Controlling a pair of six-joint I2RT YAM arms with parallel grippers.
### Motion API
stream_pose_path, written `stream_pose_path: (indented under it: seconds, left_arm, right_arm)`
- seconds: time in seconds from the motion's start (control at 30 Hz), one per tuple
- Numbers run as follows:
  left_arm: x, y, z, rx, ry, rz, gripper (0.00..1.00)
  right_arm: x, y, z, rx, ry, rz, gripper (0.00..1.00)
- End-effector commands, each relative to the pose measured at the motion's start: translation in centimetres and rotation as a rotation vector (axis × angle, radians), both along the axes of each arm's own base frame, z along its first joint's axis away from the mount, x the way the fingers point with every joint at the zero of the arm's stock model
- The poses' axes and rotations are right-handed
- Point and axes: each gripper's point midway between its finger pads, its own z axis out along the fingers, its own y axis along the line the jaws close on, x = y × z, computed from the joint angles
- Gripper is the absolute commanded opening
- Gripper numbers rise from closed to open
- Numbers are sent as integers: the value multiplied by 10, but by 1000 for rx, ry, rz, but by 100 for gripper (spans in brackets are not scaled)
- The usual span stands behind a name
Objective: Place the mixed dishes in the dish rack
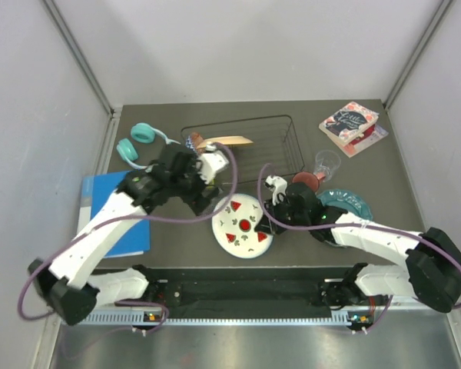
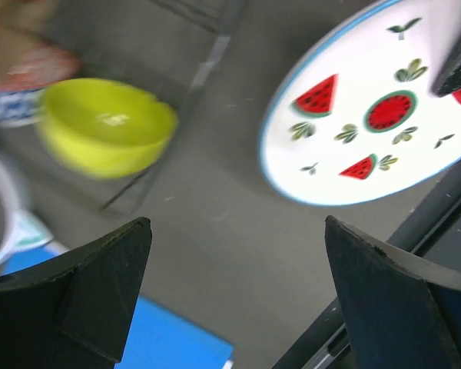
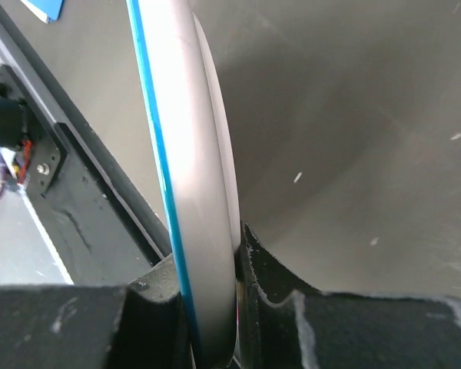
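The white watermelon-slice plate (image 1: 244, 225) is between the fingers (image 3: 69, 323) of my right hand (image 1: 270, 206), taken at the part of the rim that is nearest to this hand. I pinch it by the rim because a plate lying flat gives nothing else to grasp. The dish rack (image 1: 246, 146) is beyond this hand and a little to the left, and I judge that it takes a plate standing on its edge, so a hold on the rim should let me turn the plate upright. My right fingers are pressed close on both faces of the rim, with only the thickness of the plate between them. Whether the plate is off the table I cannot tell. The teal scalloped plate (image 1: 352, 204) lies to the right of this hand, partly under my forearm.

My left hand (image 1: 200, 196) is spread fully wide; it holds nothing and touches nothing. It hangs to the left of the right hand, over the near left corner of the rack, I think in order to leave the way free. Below it, at one side, is the small yellow-green bowl (image 2: 107, 127), close to the wires of the rack; if it stands inside the rack or only beside it, I cannot say. The blue folder (image 2: 161, 338) lies under this hand on the side nearer to me.
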Motion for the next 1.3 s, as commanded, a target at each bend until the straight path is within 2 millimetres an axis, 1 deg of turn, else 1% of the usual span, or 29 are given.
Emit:
stream_pose_path:
  seconds: [0.0,0.03,0.07,0.1,0.13,0.2,0.23,0.27,0.3,0.33,0.37,0.4,0.43,0.47,0.5,0.53,0.57,0.6,0.63,0.7,0.73,0.77,0.8,0.83,0.9,0.93,1.03,1.13,1.27]
  left_arm:
    - [-12,53,36,5,-43,64,99]
    - [-7,69,43,5,-64,114,99]
    - [-4,79,48,15,-85,141,99]
    - [1,88,56,14,-112,173,99]
    - [8,106,61,7,-133,240,99]
    - [14,114,66,-33,-148,269,99]
    - [20,125,67,-48,-151,320,99]
    - [23,130,66,-58,-150,341,99]
    - [27,134,66,-70,-146,358,99]
    - [35,143,67,-105,-139,398,99]
    - [39,148,68,-125,-135,421,99]
    - [44,154,72,-151,-133,439,99]
    - [50,166,69,-187,-103,487,99]
    - [53,172,69,-204,-94,504,99]
    - [56,176,73,-219,-96,518,99]
    - [61,191,68,-229,-75,571,99]
    - [63,194,68,-257,-68,574,99]
    - [65,199,69,-271,-65,589,99]
    - [67,210,65,-287,-48,620,99]
    - [70,213,62,-308,-37,625,99]
    - [72,216,59,-317,-27,637,99]
    - [74,217,58,-324,-25,641,99]
    - [75,214,56,-340,-14,631,99]
    - [78,213,53,-354,4,633,99]
    - [83,208,51,-389,18,614,99]
    - [85,205,51,-412,23,611,99]
    - [91,201,53,-454,8,599,99]
    - [93,200,50,-464,4,601,99]
    - [92,202,43,-453,18,603,99]
  right_arm:
    - [25,21,89,89,-251,71,0]
    - [31,24,111,87,-321,96,0]
    - [32,19,110,32,-323,101,0]
    - [35,18,123,15,-362,109,0]
    - [42,19,153,10,-448,122,0]
    - [56,17,187,-17,-576,113,0]
    - [63,17,230,6,-643,86,0]
    - [77,16,243,-39,-704,68,0]
    - [84,15,264,-70,-797,68,0]
    - [90,14,303,-58,-892,41,0]
    - [99,10,319,-94,-969,2,0]
    - [99,12,334,-147,-1101,25,0]
    - [101,15,348,-157,-1202,11,0]
    - [103,11,356,-212,-1278,-15,0]
    - [93,20,361,-305,-1425,57,0]
    - [93,25,356,-360,-1505,53,0]
    - [96,20,351,-469,-1548,20,0]
    - [88,27,351,-573,-1668,82,0]
    - [89,30,336,-628,-1704,88,0]
    - [91,28,323,-726,-1724,115,0]
    - [91,29,315,-739,-1708,148,0]
    - [90,27,314,-733,-1699,150,0]
    - [89,26,312,-724,-1686,151,0]
    - [87,26,305,-732,-1679,173,0]
    - [86,24,302,-734,-1676,181,0]
    - [86,25,294,-742,-1670,202,0]
    - [88,27,289,-748,-1671,214,0]
    - [96,29,286,-730,-1655,214,0]
    - [114,34,270,-729,-1622,240,0]
